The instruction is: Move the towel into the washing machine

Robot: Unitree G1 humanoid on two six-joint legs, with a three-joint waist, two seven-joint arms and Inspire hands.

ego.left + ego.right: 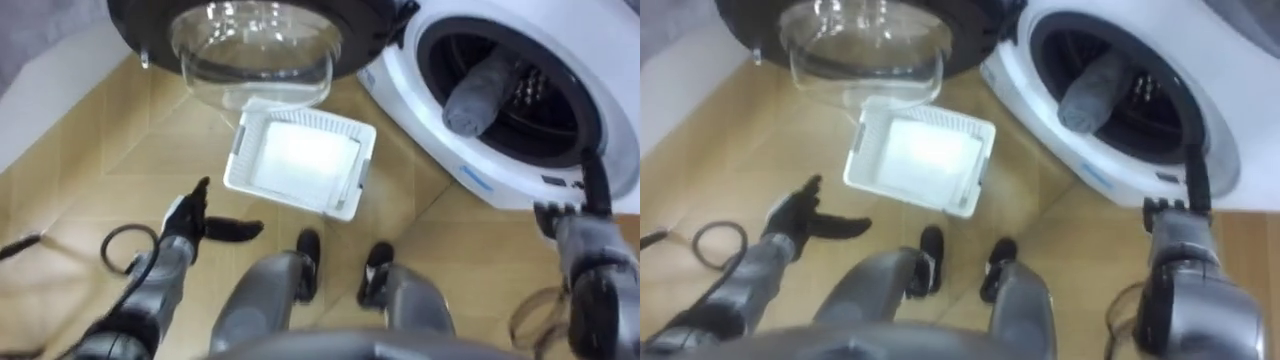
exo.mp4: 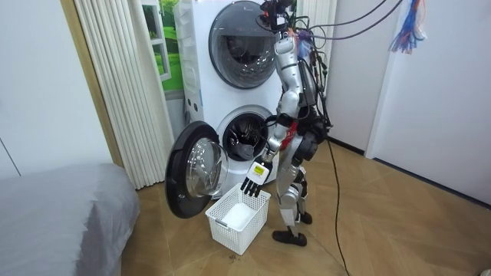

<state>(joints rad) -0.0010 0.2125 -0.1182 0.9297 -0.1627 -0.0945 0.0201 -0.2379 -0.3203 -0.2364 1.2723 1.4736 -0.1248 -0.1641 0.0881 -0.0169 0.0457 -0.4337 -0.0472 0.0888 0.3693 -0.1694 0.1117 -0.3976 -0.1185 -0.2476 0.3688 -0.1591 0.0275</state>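
A grey towel (image 1: 478, 92) lies rolled inside the washing machine's drum (image 1: 520, 60), its end near the front of the opening. My right hand (image 1: 580, 222) is low at the right, just below the drum's white front rim, with a finger pointing straight up and nothing in it. My left hand (image 1: 190, 222) hangs open over the wooden floor at the lower left, left of the white laundry basket (image 1: 245, 140), and holds nothing. In the room view I stand facing the lower washing machine (image 2: 244, 136), the left hand (image 2: 255, 175) above the basket (image 2: 230, 228).
The machine's round door (image 1: 250, 45) stands swung open to my left, above the basket. A second machine (image 2: 242, 46) is stacked on top. A bed (image 2: 61, 215) and a curtain (image 2: 115, 84) are at the room view's left.
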